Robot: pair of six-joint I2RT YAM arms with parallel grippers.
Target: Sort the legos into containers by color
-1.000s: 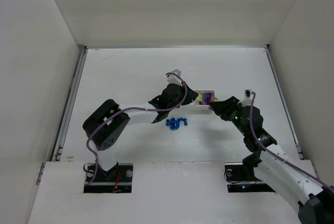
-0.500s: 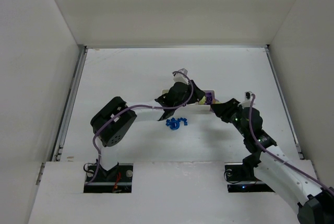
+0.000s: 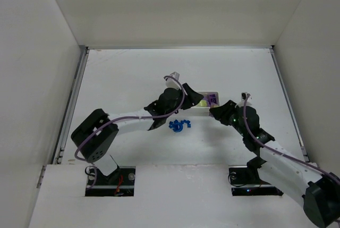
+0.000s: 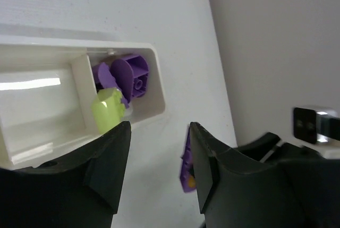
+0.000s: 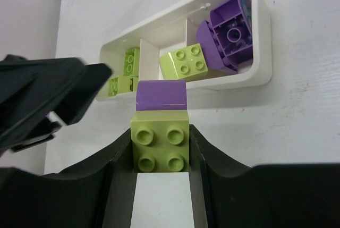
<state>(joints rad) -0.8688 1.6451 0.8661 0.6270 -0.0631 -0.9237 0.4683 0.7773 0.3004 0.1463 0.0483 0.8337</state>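
The white three-compartment tray [image 5: 258, 52] lies between my grippers; it also shows in the top view [image 3: 202, 111]. Its end compartment holds purple legos [image 5: 228, 30] and one yellow-green brick [image 5: 186, 62]. The far compartment holds yellow-green bricks [image 5: 126, 62]. My right gripper [image 5: 160, 132] is shut on a stacked yellow-green and purple brick [image 5: 160, 142], just short of the tray's near wall. My left gripper [image 4: 159, 128] is open and empty, hovering beside the tray's purple end [image 4: 154, 87]. A pile of blue legos [image 3: 179, 126] lies on the table in front of the tray.
The left gripper's black fingers [image 5: 58, 92] reach over the tray's left part in the right wrist view. The two grippers [image 3: 194, 97] [image 3: 214, 112] are very close together. White enclosure walls stand on the left, right and back.
The left arm's elbow swung back to the left and its gripper drew slightly left over the tray. The right gripper, still holding the stacked brick, edged left toward the tray.
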